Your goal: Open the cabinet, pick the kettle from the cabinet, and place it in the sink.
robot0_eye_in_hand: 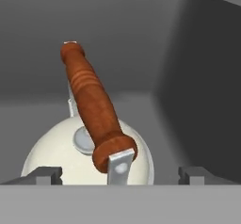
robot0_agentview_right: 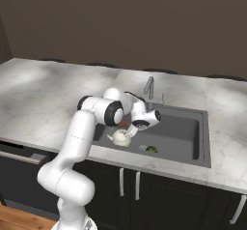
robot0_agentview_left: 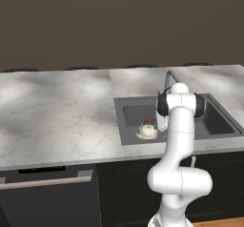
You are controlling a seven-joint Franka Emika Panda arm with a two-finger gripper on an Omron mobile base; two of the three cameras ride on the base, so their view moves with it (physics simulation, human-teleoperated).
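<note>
The cream-white kettle (robot0_agentview_left: pixel 147 132) (robot0_agentview_right: pixel 119 137) stands upright on the floor of the dark grey sink (robot0_agentview_left: pixel 135 114) (robot0_agentview_right: pixel 179 130), in its left part. My gripper (robot0_agentview_right: pixel 130 133) hangs just above it, open. In the hand view the gripper (robot0_eye_in_hand: pixel 120 175) has its two fingertips (robot0_eye_in_hand: pixel 44 175) spread wide to either side of the kettle (robot0_eye_in_hand: pixel 47 150), touching nothing. The kettle's reddish-brown wooden handle bar (robot0_eye_in_hand: pixel 92 105) runs up the middle between them. The cabinet is in view.
A silver faucet (robot0_agentview_left: pixel 167 78) (robot0_agentview_right: pixel 149 88) rises behind the basin. A small green thing (robot0_agentview_right: pixel 152 149) lies by the sink's front wall. White marble counter (robot0_agentview_left: pixel 57 111) spreads to the left. Below are dark doors with vertical handles (robot0_agentview_right: pixel 120 181) and a front with a horizontal bar (robot0_agentview_left: pixel 47 180).
</note>
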